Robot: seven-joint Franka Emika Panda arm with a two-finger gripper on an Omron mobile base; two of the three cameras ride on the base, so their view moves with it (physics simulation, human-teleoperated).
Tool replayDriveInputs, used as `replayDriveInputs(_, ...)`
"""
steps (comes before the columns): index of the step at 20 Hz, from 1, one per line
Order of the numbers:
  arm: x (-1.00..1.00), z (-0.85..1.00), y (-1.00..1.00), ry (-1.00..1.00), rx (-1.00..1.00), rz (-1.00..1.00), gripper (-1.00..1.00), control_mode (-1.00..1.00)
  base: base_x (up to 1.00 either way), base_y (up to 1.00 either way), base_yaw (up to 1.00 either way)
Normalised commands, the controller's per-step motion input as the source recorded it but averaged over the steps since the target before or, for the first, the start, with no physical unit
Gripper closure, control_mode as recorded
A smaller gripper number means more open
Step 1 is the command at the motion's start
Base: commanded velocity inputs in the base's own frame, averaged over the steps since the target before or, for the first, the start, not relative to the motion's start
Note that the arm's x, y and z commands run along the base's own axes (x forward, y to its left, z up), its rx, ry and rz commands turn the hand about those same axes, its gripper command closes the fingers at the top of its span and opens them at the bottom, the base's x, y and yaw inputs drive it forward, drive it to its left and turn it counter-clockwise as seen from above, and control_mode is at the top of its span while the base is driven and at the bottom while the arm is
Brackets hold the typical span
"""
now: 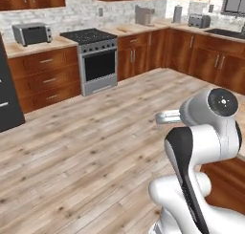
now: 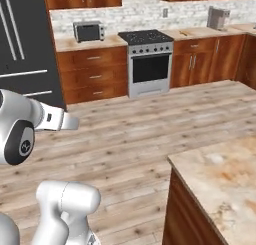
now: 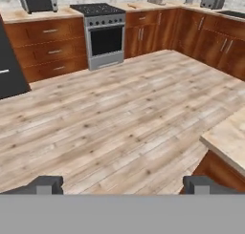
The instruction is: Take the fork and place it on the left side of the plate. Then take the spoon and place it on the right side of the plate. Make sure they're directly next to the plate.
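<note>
Wooden floorboards lay ahead of the hand, whose fingers were spread wide with nothing between them. A speckled stone worktop sat at about four o'clock in the right base view, its visible corner bare. Where the fork, spoon and plate lay could not be told. Judged from this, the first step had not begun; the next move called for bringing the fork into sight, then reaching for it.
</note>
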Motion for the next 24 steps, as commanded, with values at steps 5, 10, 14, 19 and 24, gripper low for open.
replayDriveInputs(5, 0.00, 0.00, 0.00, 0.00, 0.00, 0.00, -1.00, 1.00, 1.00, 0.49, -0.30)
replayDriveInputs(10, 0.00, 0.00, 0.00, 0.00, 0.00, 0.00, -1.00, 1.00, 1.00, 0.44, -0.29)
replayDriveInputs(14, 0.00, 0.00, 0.00, 0.00, 0.00, 0.00, -1.00, 1.00, 1.00, 0.24, -0.23)
replayDriveInputs(19, 0.00, 0.00, 0.00, 0.00, 0.00, 0.00, -1.00, 1.00, 1.00, 0.04, -0.12)
replayDriveInputs(24, 0.00, 0.00, 0.00, 0.00, 0.00, 0.00, -1.00, 1.00, 1.00, -0.02, 0.00)
